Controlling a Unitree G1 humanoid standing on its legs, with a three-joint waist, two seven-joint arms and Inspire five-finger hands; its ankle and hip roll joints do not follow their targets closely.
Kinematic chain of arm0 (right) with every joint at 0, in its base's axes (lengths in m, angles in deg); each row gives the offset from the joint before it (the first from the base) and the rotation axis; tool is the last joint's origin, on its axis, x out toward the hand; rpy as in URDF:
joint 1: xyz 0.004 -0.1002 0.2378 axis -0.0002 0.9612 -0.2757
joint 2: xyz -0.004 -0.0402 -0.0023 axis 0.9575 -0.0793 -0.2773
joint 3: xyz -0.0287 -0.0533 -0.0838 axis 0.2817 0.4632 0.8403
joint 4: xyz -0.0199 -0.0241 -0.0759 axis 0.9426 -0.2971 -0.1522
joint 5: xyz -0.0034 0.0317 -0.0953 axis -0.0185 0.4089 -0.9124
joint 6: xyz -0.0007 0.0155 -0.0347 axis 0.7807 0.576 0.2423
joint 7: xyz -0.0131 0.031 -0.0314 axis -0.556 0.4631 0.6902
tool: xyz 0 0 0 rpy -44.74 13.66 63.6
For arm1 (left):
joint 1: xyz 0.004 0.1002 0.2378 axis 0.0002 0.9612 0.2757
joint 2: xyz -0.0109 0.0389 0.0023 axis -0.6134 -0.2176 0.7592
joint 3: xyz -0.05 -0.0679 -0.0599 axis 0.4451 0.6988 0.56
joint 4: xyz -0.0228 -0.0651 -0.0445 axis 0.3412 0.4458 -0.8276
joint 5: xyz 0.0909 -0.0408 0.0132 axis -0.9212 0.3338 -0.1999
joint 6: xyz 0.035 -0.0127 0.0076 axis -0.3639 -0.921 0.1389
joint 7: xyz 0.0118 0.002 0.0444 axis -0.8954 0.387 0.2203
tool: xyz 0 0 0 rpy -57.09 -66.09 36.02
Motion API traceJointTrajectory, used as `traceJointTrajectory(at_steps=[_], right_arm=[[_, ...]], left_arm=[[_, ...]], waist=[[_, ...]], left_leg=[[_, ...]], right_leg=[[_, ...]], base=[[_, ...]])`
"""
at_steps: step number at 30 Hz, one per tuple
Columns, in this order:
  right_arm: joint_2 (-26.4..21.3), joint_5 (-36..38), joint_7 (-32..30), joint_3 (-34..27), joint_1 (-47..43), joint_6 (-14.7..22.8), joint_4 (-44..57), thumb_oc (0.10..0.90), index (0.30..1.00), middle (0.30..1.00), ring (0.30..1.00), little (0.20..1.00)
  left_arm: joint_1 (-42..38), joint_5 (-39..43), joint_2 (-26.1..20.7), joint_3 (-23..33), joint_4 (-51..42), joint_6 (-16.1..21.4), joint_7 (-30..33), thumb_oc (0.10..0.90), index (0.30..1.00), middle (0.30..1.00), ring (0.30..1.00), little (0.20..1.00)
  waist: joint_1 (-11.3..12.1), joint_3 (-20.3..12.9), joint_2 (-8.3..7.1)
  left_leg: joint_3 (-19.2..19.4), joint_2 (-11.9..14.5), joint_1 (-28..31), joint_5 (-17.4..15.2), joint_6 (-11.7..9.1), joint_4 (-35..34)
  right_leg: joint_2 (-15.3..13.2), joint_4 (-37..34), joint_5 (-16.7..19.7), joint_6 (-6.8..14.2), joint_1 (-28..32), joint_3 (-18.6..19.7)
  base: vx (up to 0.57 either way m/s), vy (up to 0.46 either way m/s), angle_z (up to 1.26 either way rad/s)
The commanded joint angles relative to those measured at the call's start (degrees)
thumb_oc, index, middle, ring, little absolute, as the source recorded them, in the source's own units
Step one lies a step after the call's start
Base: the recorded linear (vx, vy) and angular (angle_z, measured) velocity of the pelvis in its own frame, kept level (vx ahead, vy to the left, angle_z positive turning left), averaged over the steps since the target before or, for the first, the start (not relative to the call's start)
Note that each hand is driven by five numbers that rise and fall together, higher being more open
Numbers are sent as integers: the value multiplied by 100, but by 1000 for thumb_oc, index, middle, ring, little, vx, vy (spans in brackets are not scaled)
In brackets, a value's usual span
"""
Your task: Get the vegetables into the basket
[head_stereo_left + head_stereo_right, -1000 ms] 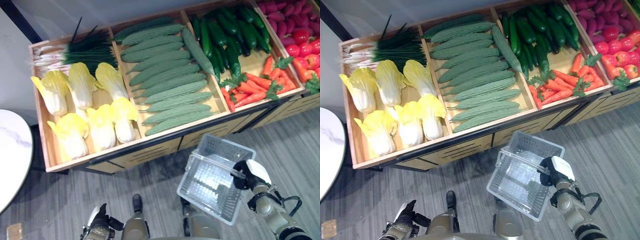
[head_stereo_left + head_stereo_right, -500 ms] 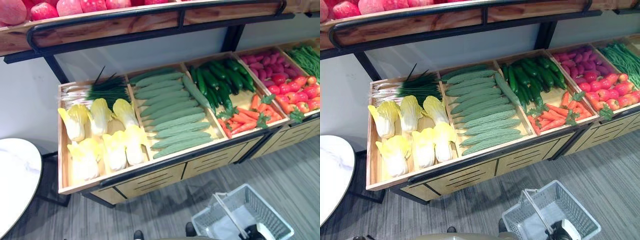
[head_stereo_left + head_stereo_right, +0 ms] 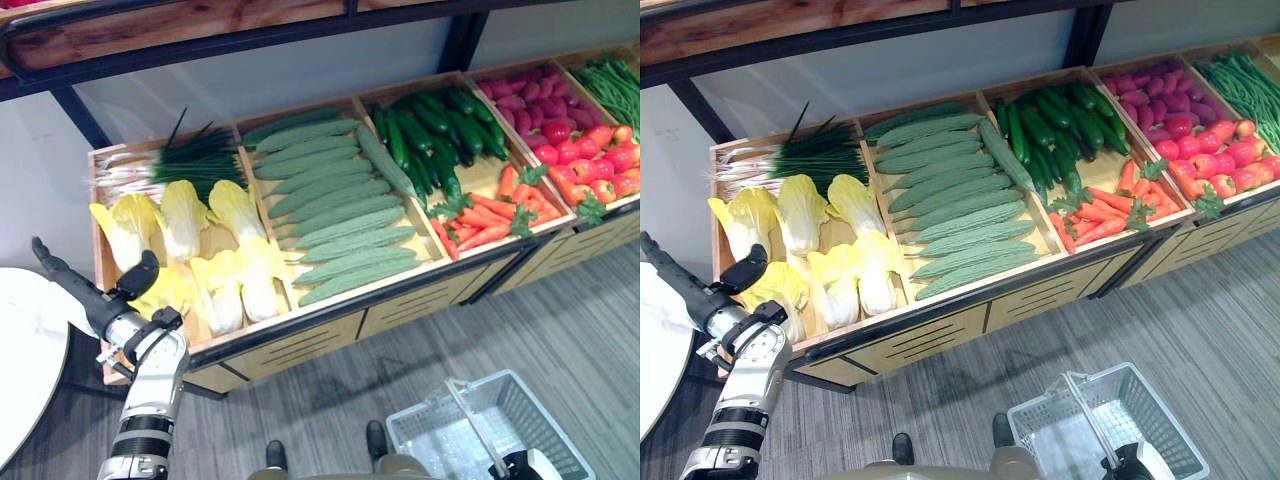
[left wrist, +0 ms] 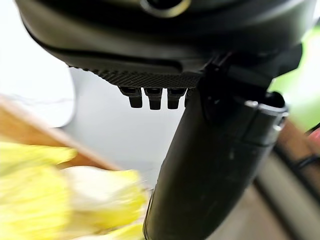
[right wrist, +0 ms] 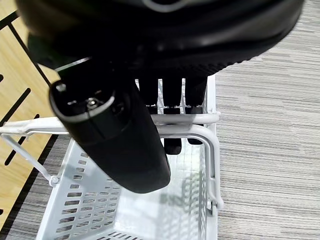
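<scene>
A wooden display stand holds yellow-white cabbages [image 3: 183, 214], ridged pale green gourds [image 3: 340, 200], dark cucumbers [image 3: 430, 130], carrots [image 3: 490, 215] and scallions [image 3: 190, 160]. My left hand [image 3: 88, 295] hangs at the front left corner of the cabbage bin, open, fingers straight and pointing away to the left, holding nothing. In its wrist view a blurred cabbage [image 4: 90, 200] lies just past the thumb. The pale grey plastic basket [image 3: 545, 420] hangs low at the right, empty. My right hand [image 5: 115, 145] is shut on the basket's handle [image 5: 190, 130].
A white round table [image 3: 25, 350] stands at the left, close to my left arm. Red tomatoes [image 3: 590, 160], purple roots [image 3: 520, 95] and green beans [image 3: 610, 85] fill the bins at the right. A dark-framed upper shelf [image 3: 200, 30] overhangs the back of the stand.
My left arm has risen into view, up to the front left corner of the cabbage bin. The camera has shifted. The basket still hangs from my right hand.
</scene>
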Motion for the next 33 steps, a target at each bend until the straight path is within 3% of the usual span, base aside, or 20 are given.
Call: traceJointTrajectory(at_steps=[1, 5, 13, 20, 28, 33], right_arm=[[-216, -147, -264, 200, -332, 99, -20, 400, 300, 300, 300, 300], [-191, -218, -298, 233, -364, 79, 17, 400, 300, 300, 300, 300], [-94, -167, -370, 112, -257, 95, -191, 400, 300, 300, 300, 300], [-16, -199, -435, 177, -232, 165, -187, 400, 300, 300, 300, 300], [-114, -308, -356, 229, -293, 43, -132, 400, 300, 300, 300, 300], [-209, -410, -229, 313, -362, -6, 1, 400, 300, 300, 300, 300]], left_arm=[[-219, -183, -343, -161, 123, 437, -547, 900, 1000, 1000, 1000, 1000], [-145, 86, -160, -267, 12, 605, -759, 900, 1000, 1000, 1000, 1000], [155, -296, -165, -123, -169, 432, -564, 900, 1000, 1000, 1000, 1000], [249, -1084, -427, -34, -219, 115, -179, 900, 1000, 1000, 1000, 1000], [232, -588, -313, -77, 530, -303, -763, 900, 1000, 1000, 1000, 1000], [-77, -828, -490, -112, 952, -716, -828, 900, 1000, 1000, 1000, 1000]], waist=[[79, -7, -334], [63, -42, -343], [126, -73, -374], [154, -98, -405], [84, -92, -375], [2, -19, -366]], left_leg=[[-202, -10, -21, -150, -58, 8], [-217, -13, 7, -172, -39, 8], [-242, -15, 18, -191, -35, 8], [-244, -26, 31, -215, -36, 8], [-197, -44, 1, -216, -21, 8], [-120, -24, -94, -201, -32, 8]], right_leg=[[-415, 97, -70, 388, 11, 61], [-403, 86, -72, 381, 23, 90], [-411, 59, -79, 390, 75, 54], [-423, 59, -74, 399, 84, 46], [-422, 47, -38, 407, 13, 83], [-431, 40, 35, 424, -160, 162]], base=[[12, -6, 4], [8, 0, 0], [-1, 0, 0], [-1, 0, 1], [0, 0, 0], [-20, 39, -12]])
